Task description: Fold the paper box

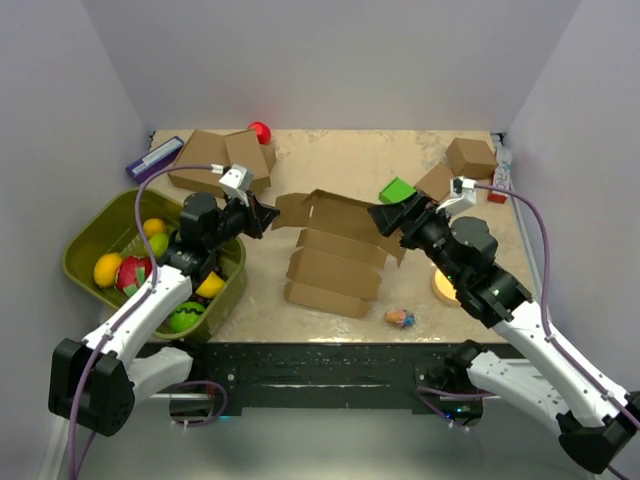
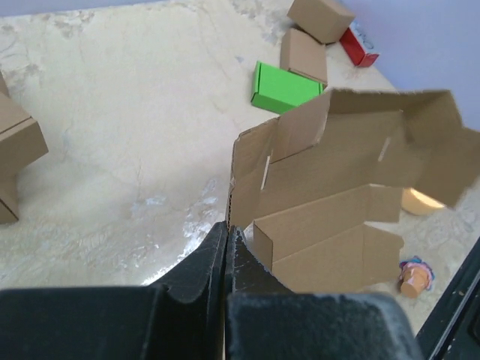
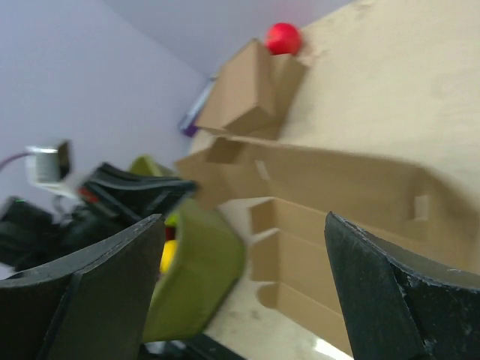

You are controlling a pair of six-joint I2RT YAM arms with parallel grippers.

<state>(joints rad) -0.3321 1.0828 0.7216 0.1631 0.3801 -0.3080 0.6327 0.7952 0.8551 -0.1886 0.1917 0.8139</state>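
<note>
The paper box point(image 1: 335, 268) is pinched by the left hand point(image 1: 266, 215) alone, the right hand point(image 1: 386, 217) being open; its flap could be torn.

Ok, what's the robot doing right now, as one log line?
paper box: half-folded, flaps open | left gripper: shut on its left edge | right gripper: open, at its right end

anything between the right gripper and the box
Nothing visible. The right gripper is open just beside the box's right end, with no object between. The left gripper is shut on its left edge.
</note>
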